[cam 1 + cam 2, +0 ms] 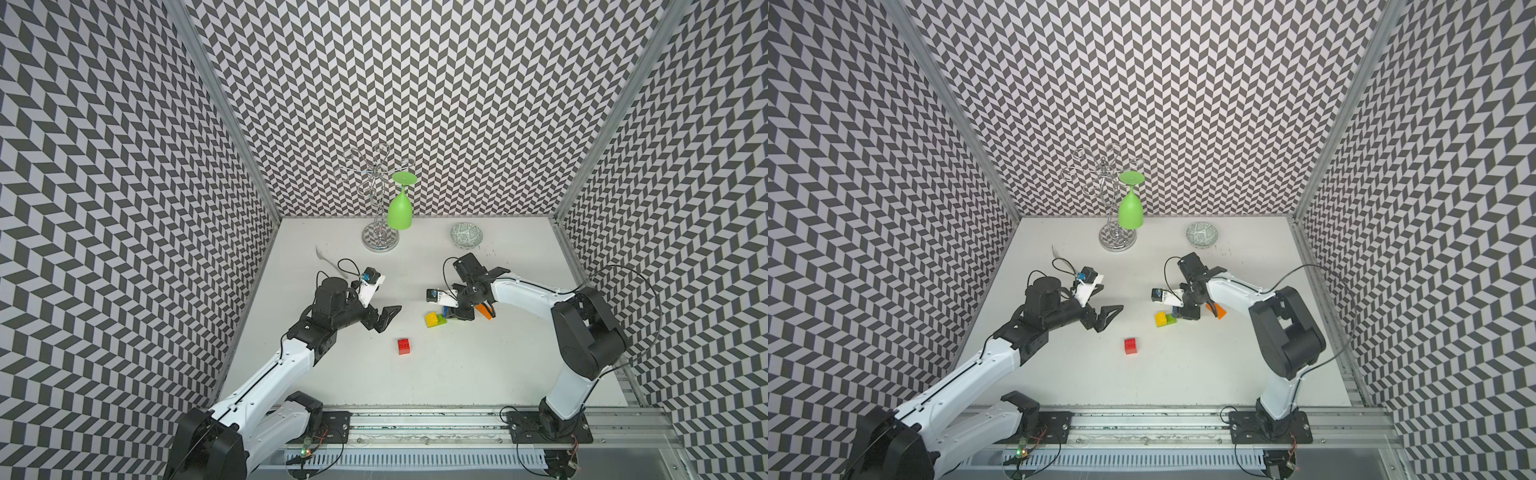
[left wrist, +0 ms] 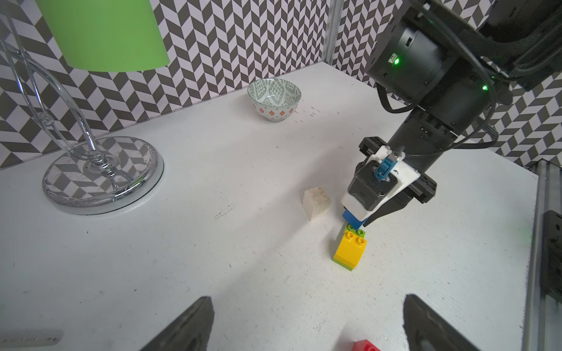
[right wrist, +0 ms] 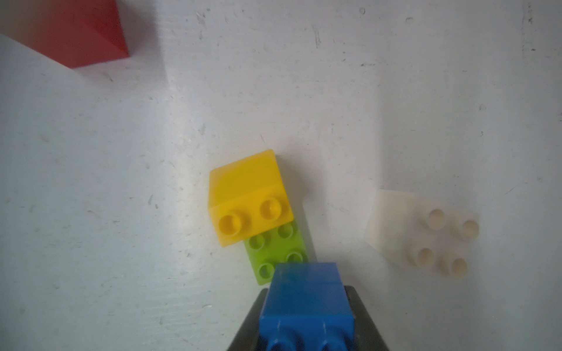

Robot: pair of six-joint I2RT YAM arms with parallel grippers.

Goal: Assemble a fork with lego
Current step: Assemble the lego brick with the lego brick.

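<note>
Right gripper [image 3: 307, 319] pinched tight on the blue brick [image 3: 305, 291], studs toward the wrist camera, held just above the bare end of the lime green brick [image 3: 276, 252]. Left gripper [image 2: 304, 322] wide open, empty, well apart from the build.

The fork is barely begun: only the yellow brick [image 3: 248, 194] seated on one end of the lime green one, mid-table under the right arm. White brick [image 3: 422, 234] loose just beside, orange brick [image 1: 483, 311] close to the right arm's far side, red brick [image 1: 403, 346] loose nearer the front.

Risks:
- nothing braces the base, so a push on its free end could tip or skate it across the table [image 1: 478, 374]
- blue looks slightly rotated against the green studs (hard to judge), so it may sit crooked or not click
- slick brick faces could slip in the pinch under pressing load
- the arm could nudge the orange brick on the way down

Materials: hard glossy plastic, boxy bricks with round raised studs. Green is low, four studs bare. Yellow shows two studs and what looks like a sloped face. White has four studs and low contrast on the matte, scuffed white tabletop
</note>
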